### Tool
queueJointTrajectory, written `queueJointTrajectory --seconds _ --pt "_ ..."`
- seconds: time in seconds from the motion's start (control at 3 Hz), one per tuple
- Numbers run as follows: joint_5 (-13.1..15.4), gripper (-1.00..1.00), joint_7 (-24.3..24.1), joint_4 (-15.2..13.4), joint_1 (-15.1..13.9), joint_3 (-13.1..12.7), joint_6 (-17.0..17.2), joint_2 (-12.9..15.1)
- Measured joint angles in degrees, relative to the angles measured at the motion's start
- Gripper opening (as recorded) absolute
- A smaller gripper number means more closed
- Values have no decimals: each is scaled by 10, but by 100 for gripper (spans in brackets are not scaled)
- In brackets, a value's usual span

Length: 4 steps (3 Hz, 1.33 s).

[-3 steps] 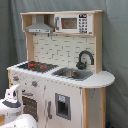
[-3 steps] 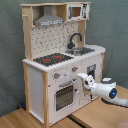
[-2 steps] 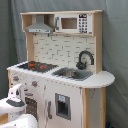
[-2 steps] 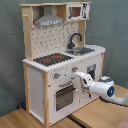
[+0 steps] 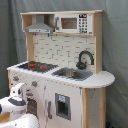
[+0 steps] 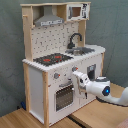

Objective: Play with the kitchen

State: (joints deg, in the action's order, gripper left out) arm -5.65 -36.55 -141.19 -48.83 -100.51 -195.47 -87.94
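Second exterior view: the robot's gripper (image 6: 76,76) has closed in on the front of the kitchen (image 6: 60,65), its tip now at or nearly at the panel just beside the control knobs (image 6: 56,76) and just above the windowed oven door (image 6: 65,96), nearer than it was a second ago. Its grasp is open, not clenched. The advance suggests play is about to begin at a knob or the oven door. Above the gripper sit the black stovetop (image 6: 52,59) with red rings, the sink (image 6: 82,50) and the black faucet (image 6: 75,39); higher up, the grey hood (image 6: 49,20) and microwave (image 6: 76,12). The kitchen stands on a light wooden table (image 6: 20,119) before a grey-green curtain (image 6: 10,55).
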Motion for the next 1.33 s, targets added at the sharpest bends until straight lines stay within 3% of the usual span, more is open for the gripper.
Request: queueJointTrajectory --seconds 0.33,1.33 --pt "0 -100 0 0 0 0 0 0" --pt "-2 -100 -17 3 79 10 152 7"
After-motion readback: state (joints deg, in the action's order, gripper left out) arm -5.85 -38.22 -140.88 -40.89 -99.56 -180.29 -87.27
